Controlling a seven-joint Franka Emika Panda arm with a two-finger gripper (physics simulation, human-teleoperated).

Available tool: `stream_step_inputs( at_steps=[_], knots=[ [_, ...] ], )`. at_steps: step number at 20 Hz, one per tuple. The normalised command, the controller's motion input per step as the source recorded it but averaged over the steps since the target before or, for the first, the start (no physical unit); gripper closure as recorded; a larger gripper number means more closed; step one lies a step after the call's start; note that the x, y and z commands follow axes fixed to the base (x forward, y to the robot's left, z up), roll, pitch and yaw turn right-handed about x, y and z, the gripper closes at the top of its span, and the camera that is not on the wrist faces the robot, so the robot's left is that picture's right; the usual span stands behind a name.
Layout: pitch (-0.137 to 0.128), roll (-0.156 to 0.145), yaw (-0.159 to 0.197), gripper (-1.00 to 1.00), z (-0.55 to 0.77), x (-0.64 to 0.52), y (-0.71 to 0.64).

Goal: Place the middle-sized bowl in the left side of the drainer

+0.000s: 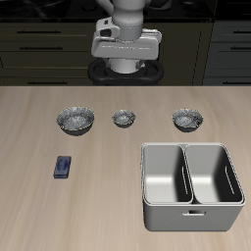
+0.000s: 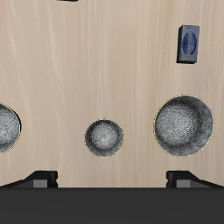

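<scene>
Three silvery-grey bowls stand in a row across the table. The middle-sized bowl (image 1: 187,119) stands at the end of the row nearest the drainer (image 1: 192,146), a little farther back than it. In the wrist view it (image 2: 4,129) is cut by the frame's edge. The drainer is a light-grey tub with two deep, empty compartments near the table's front edge. My gripper (image 1: 125,49) hangs high over the table's back, above the row, open and empty. Its two fingertips (image 2: 39,179) show wide apart in the wrist view (image 2: 112,179).
The smallest bowl (image 1: 123,118) (image 2: 104,138) stands in the middle of the row. The widest bowl (image 1: 75,120) (image 2: 184,125) stands at the end away from the drainer. A small blue box (image 1: 63,167) (image 2: 187,43) lies nearer the front edge than the widest bowl.
</scene>
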Motion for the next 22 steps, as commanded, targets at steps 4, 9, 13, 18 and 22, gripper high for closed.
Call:
stream_step_inputs(
  at_steps=[4,9,13,18,22],
  knots=[
    [0.014,-0.008,0.002,-1.00,-0.10,0.03,0.41],
    [-0.015,0.018,-0.011,-1.00,0.04,-0.01,0.33],
    [-0.006,0.012,-0.013,-1.00,0.05,0.06,0.39],
    [-0.021,0.003,0.000,-1.00,0.12,0.02,0.38],
    [-0.022,-0.016,0.020,-1.00,0.05,0.04,0.22]
  ],
)
